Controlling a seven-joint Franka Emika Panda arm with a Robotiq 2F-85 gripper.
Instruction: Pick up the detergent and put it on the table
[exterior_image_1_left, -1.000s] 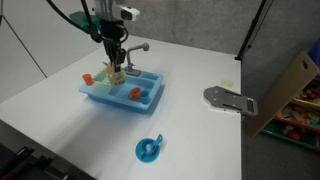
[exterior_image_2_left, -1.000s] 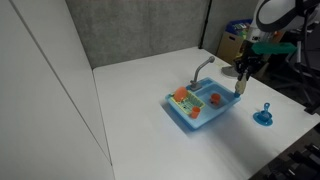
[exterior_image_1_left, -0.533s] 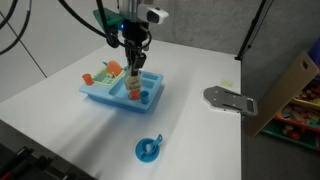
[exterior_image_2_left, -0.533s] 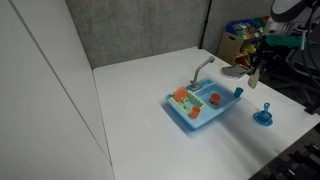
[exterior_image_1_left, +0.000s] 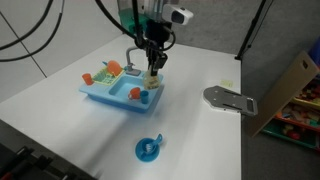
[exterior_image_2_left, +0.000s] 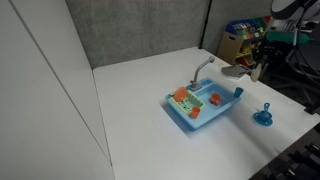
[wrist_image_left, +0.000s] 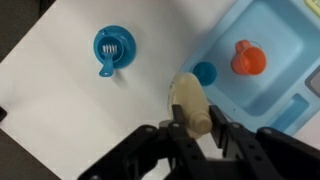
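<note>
My gripper (wrist_image_left: 194, 118) is shut on the detergent (wrist_image_left: 190, 98), a small pale cream bottle-shaped toy piece. In an exterior view the gripper (exterior_image_1_left: 154, 66) holds the detergent (exterior_image_1_left: 153, 74) in the air above the right end of the blue toy sink (exterior_image_1_left: 100, 93). In an exterior view the gripper (exterior_image_2_left: 258, 66) hangs past the sink (exterior_image_2_left: 183, 113), over the white table (exterior_image_2_left: 140, 130). In the wrist view the white table (wrist_image_left: 60, 110) lies below the detergent, beside the sink's corner (wrist_image_left: 270, 50).
A blue round cup-like thing (exterior_image_1_left: 149, 150) lies on the table in front of the sink, also in the wrist view (wrist_image_left: 112, 47). Orange toy pieces (exterior_image_1_left: 135, 93) sit in the sink. A grey flat tool (exterior_image_1_left: 228, 99) lies near the table's right edge. A toy shelf (exterior_image_1_left: 290, 85) stands beyond it.
The gripper has carried the detergent toward the sink's right end and past its edge.
</note>
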